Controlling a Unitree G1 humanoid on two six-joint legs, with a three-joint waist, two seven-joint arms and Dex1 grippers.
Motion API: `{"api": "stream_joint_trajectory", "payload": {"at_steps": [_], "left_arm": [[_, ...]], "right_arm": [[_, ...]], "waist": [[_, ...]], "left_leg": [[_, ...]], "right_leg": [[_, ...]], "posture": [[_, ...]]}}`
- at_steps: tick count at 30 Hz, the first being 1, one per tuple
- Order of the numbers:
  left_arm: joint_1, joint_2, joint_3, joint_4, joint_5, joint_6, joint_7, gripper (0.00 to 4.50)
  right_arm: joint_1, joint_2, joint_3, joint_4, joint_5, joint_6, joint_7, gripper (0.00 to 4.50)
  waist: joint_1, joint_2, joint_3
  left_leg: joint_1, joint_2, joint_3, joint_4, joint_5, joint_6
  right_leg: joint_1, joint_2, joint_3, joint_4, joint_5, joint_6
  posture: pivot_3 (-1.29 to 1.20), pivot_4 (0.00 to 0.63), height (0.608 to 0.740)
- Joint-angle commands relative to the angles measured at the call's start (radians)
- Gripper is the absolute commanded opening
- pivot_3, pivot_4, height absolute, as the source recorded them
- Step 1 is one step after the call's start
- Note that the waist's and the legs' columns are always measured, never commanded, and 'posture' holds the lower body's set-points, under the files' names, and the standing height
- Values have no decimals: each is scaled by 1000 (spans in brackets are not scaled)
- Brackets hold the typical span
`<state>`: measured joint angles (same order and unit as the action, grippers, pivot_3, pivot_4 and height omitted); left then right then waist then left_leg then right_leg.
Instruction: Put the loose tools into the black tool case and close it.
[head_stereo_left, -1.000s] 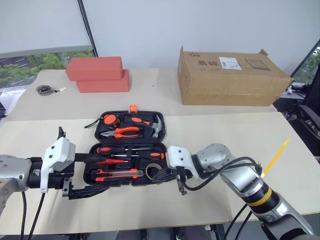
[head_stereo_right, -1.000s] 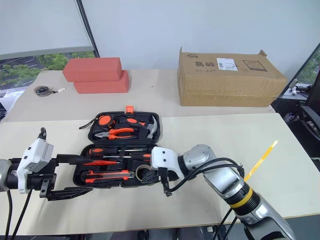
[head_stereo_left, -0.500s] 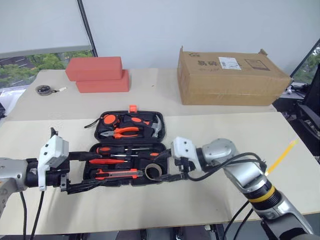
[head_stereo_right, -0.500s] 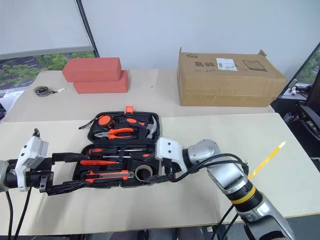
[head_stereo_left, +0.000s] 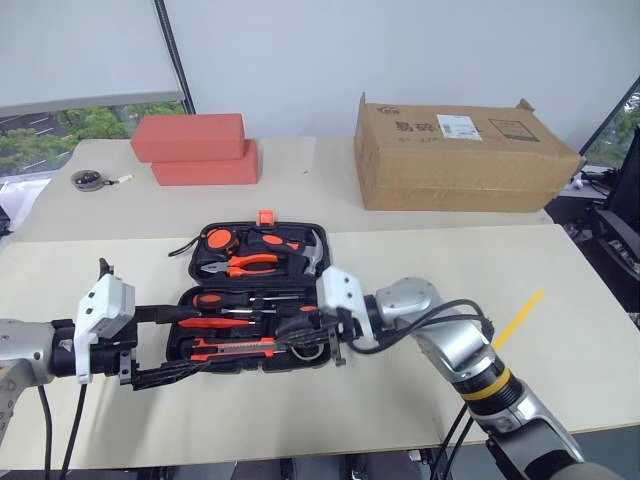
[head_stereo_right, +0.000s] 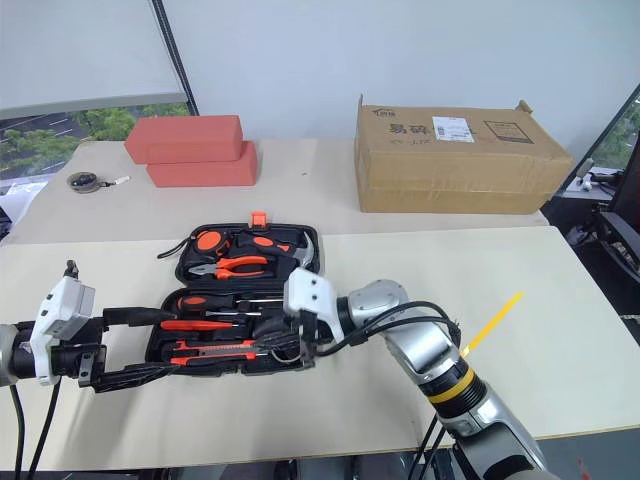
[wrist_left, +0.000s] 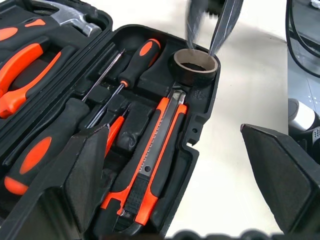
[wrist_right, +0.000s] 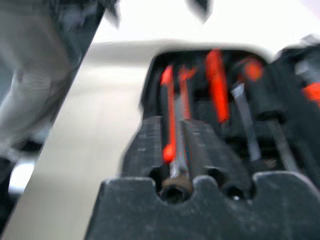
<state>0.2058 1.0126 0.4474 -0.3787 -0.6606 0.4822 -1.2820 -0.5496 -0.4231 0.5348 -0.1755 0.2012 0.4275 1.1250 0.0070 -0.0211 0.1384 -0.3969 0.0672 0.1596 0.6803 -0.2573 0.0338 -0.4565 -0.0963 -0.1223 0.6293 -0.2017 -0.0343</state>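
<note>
now the tools sit in the case (head_stereo_left: 200, 300) (lid open); right claw (head_stereo_left: 318, 338) slightly open, empty over the tape (wrist_left: 195, 65), left claw (head_stereo_left: 185, 345) released; closing comes next.

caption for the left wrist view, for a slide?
Open left gripper poised over the open black tool case, with screwdrivers, utility knife and tape roll seated inside.

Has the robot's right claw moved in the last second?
Yes. The right gripper has slid left over the black tool case, from its right edge toward the middle.
</note>
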Motion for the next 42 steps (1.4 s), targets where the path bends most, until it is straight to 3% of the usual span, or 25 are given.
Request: {"api": "stream_joint_trajectory", "payload": {"at_steps": [1,12,21,24,28,42], "left_arm": [[11,-5,27,-26,-8,-19,-13,4500],[-20,-27,28,-1,-16,-33,2,4500],[-200,-152,0,240,43,-54,202,4500],[-279,-199,-13,363,93,-58,305,4500],[-377,-226,-13,472,88,-17,353,4500],[-542,-226,-119,676,176,7,378,4500]], "right_arm": [[-3,-50,16,23,-62,-63,24,14],[-44,13,-128,-9,50,0,-25,14],[-123,98,-319,243,49,113,-256,14],[-152,128,-365,339,41,178,-356,804],[-211,193,-424,470,53,220,-452,804],[-328,300,-499,695,70,251,-503,804]], "waist": [[0,0,0],[-4,-1,0],[2,-1,-1],[-1,-2,-1],[-18,-2,-1],[-37,-3,-2]], "left_leg": [[0,0,0,0,0,0],[1,2,-1,0,0,0],[2,1,-1,0,1,-2],[1,1,0,0,5,2],[0,1,1,-1,9,-2],[0,1,2,-2,10,-2]], "right_leg": [[0,0,0,0,0,0],[0,2,0,1,0,0],[1,1,-1,1,3,-3],[1,1,0,2,3,-5],[0,1,0,1,5,-7],[0,2,0,1,7,-10]], "posture": [[0,150,712],[0,150,712],[0,150,712],[0,150,712],[0,150,712],[0,150,712]]}}
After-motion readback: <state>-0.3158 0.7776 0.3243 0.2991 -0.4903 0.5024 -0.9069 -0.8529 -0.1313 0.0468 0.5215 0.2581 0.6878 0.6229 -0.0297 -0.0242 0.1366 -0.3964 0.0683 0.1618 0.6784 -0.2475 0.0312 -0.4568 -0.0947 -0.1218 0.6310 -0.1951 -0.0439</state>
